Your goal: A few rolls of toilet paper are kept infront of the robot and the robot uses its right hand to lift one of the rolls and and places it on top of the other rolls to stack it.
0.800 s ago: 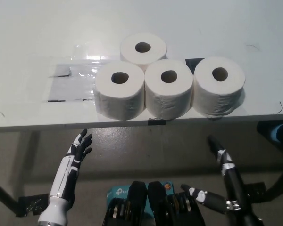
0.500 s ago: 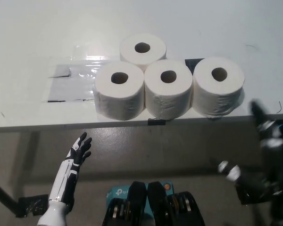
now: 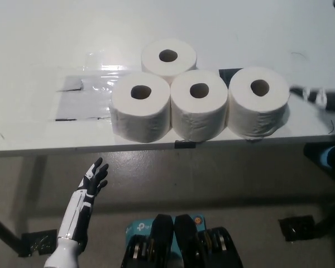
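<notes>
Four white toilet paper rolls stand upright on the white table [image 3: 39, 39]. Three form a row near the front edge: the left roll [image 3: 140, 106], the middle roll [image 3: 199, 105] and the right roll [image 3: 259, 100]. A fourth roll [image 3: 168, 57] stands behind the left and middle ones. My black right hand [image 3: 324, 97] shows blurred at the right edge, just right of the right roll and not touching it, open with nothing in it. My white left hand [image 3: 94, 180] rests open below the table's front edge at lower left.
A clear plastic patch [image 3: 81, 97] is taped to the table left of the rolls. The table's front edge runs just before the row. On the floor below lie a blue box [image 3: 138, 229] and a black bracket [image 3: 297, 226].
My right hand has risen from below the table's edge at lower right to table height beside the right roll. The left hand and the rolls have stayed put.
</notes>
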